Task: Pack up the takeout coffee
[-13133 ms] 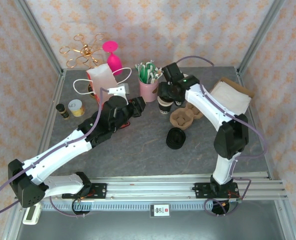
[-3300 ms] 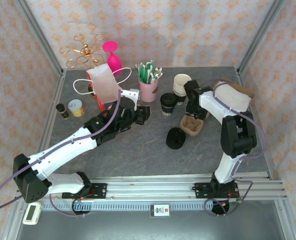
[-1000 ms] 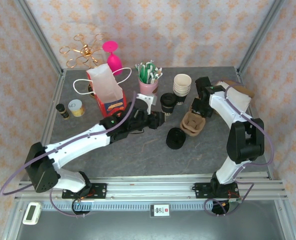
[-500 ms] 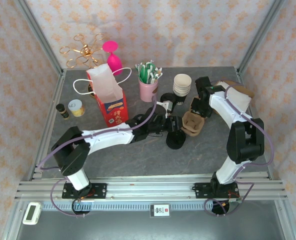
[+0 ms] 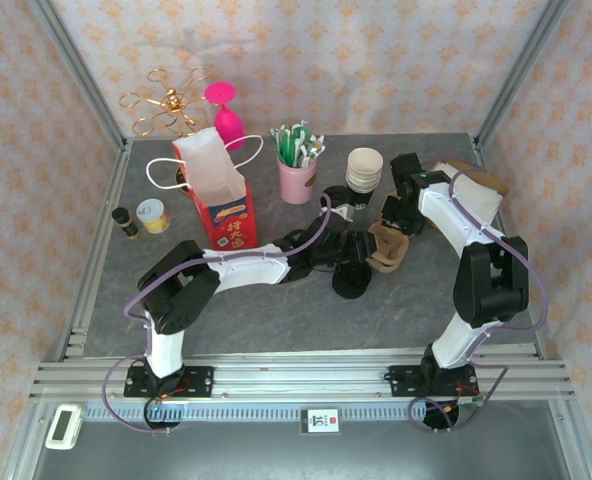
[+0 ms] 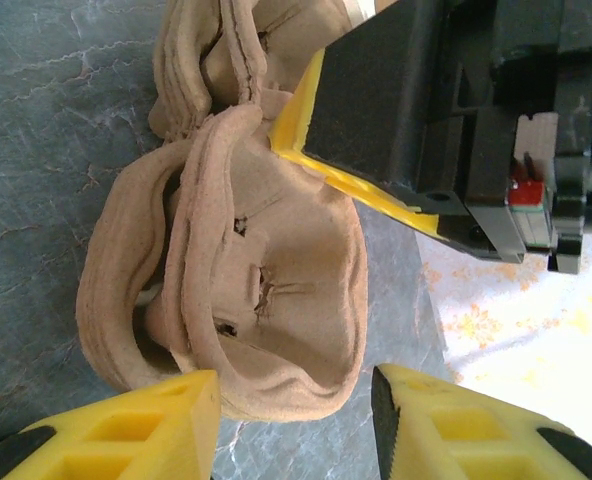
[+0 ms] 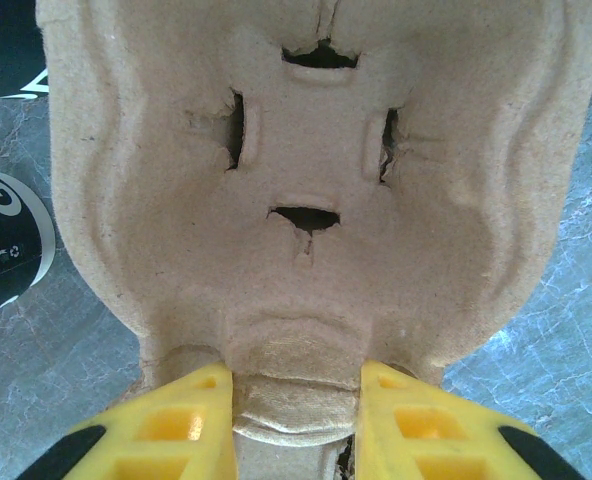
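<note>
Top view: the takeout coffee (image 5: pixel 333 198) stands behind your left arm, near the cup carrier (image 5: pixel 388 250).
Left wrist: your left gripper (image 6: pixel 294 388) is part-open, jaws astride the carrier's near pocket.
Right wrist: your right gripper (image 7: pixel 296 405) is pinching the carrier's rim.

At the left wrist, the cup tray (image 6: pixel 266 260) is being cut off by the top edge, and the fingers (image 6: pixel 156 425) of the left end effector (image 6: pixel 294 390) by the bottom edge. At the right wrist, a dark thing with white print (image 7: pixel 1 250) is being cut off at the left; it cannot be named.
</note>
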You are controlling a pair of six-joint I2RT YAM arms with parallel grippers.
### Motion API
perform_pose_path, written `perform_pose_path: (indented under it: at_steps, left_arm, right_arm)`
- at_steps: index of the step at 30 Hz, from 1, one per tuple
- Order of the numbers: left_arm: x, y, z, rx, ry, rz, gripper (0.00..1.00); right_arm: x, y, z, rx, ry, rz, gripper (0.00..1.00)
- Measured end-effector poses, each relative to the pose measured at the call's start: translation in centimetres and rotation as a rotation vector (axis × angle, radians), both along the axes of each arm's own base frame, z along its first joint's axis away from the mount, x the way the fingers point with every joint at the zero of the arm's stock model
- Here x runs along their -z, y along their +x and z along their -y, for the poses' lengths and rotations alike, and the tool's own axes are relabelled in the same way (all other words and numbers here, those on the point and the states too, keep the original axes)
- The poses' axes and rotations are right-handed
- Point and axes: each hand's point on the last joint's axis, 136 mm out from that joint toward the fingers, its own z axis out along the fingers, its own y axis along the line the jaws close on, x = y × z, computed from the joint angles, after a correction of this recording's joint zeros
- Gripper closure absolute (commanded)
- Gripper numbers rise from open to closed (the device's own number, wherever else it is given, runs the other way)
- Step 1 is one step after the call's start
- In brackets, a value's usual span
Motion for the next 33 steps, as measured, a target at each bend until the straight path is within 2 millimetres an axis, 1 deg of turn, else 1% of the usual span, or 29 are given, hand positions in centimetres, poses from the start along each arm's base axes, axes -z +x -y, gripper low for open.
perform_pose_path:
  at_steps: [7,11,13,21,33]
  left_arm:
    - [0.0,0.7,-0.3,-0.03,-0.009,-0.013,0.55]
    - [0.6,1.2,0.0,-0.039,-0.011,-0.029,0.55]
    - [0.9,1.2,0.0,-0.045,-0.008,-0.037,0.56]
    - [0.9,1.3,-0.1,-0.056,-0.017,-0.051,0.55]
    - [1.3,1.8,-0.7,-0.101,0.021,-0.055,0.55]
  right_arm:
    - [0.0,0.0,0.0,0.0,0.0,0.0,0.73]
    - [0.0,0.1,0.0,0.0,0.0,0.003,0.73]
    - [0.0,0.2,0.0,0.001,0.001,0.007,0.73]
    - [-0.1,0.3,0.0,0.001,0.002,0.011,0.74]
    - [-0.1,0.3,0.0,0.002,-0.002,0.013,0.75]
